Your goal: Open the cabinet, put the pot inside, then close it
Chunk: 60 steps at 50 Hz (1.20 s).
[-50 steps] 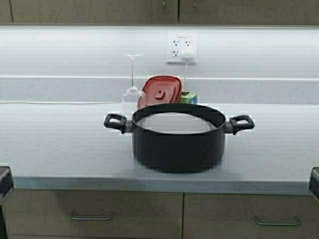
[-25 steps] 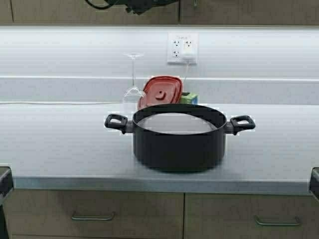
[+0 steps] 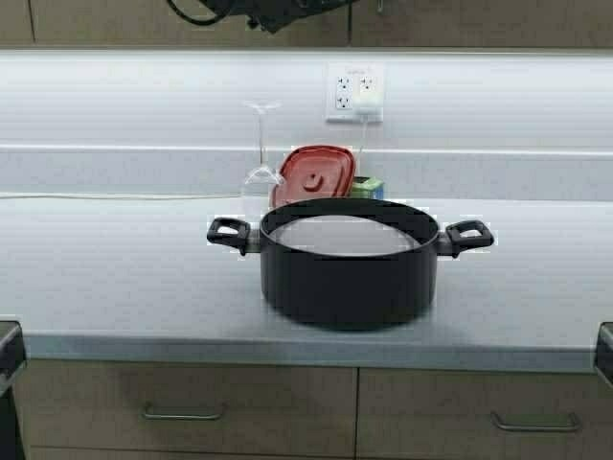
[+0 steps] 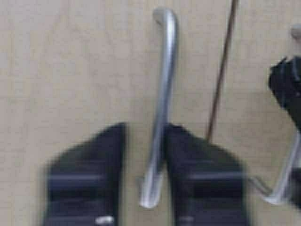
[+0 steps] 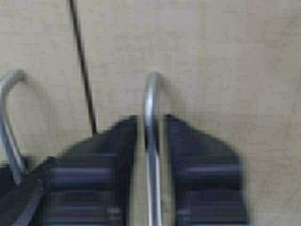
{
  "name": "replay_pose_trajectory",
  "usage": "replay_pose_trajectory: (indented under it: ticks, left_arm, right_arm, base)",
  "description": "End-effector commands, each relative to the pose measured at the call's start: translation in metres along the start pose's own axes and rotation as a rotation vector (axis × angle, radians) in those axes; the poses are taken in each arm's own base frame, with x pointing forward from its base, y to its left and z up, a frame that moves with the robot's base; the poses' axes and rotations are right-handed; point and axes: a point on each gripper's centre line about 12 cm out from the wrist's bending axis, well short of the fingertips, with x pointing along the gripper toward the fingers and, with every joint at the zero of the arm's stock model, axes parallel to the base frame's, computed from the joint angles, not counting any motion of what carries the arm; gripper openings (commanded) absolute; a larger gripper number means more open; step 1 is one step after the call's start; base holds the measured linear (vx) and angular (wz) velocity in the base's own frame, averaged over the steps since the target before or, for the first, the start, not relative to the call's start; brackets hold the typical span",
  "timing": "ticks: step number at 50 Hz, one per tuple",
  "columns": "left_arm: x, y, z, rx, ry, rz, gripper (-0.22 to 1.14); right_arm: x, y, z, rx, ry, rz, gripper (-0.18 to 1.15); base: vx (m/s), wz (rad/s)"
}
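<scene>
A wide round black cooking pot with a pale inside stands upright on the grey countertop near its front edge, its two black side handles pointing out to either side. Above, the wall-hung cabinet with tan wood-grain doors is closed, a dark seam running between the doors and slim curved metal bar handles on each side of it

Both end effectors raised, open
</scene>
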Motion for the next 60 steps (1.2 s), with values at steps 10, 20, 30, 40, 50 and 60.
replay_pose_trajectory:
  ticks: [10,20,30,40,50,60]
  left_arm:
    - [0.005,0.001,0.031,-0.014,-0.041,-0.009,0.07]
    - [-0.006,0.002,0.033,-0.009,-0.023,-0.012,0.02]
    - [-0.050,-0.003,0.052,0.027,0.012,-0.066,0.02]
    - [-0.095,0.011,0.076,0.037,0.068,-0.098,0.02]
    - [-0.129,0.024,0.097,0.035,0.138,-0.139,0.02]
    - [-0.155,0.049,0.115,0.028,0.214,-0.149,0.02]
  right_arm:
    - [-0.003,-0.003,0.022,0.019,-0.037,0.006,0.09]
    - [-0.010,-0.004,0.028,0.025,-0.031,0.018,0.06]
    - [-0.057,-0.005,0.034,0.009,0.034,0.098,0.06]
    - [-0.102,-0.014,0.038,0.004,0.108,0.184,0.06]
    - [-0.139,-0.021,0.045,-0.031,0.142,0.268,0.06]
    - [-0.166,-0.033,0.041,-0.044,0.191,0.315,0.06]
  base:
    - [0.00,0.00]
    - [0.00,0.00]
    - [0.01,-0.01]
    - [0.05,-0.02]
    - [0.03,-0.01]
    - [0.01,-0.02]
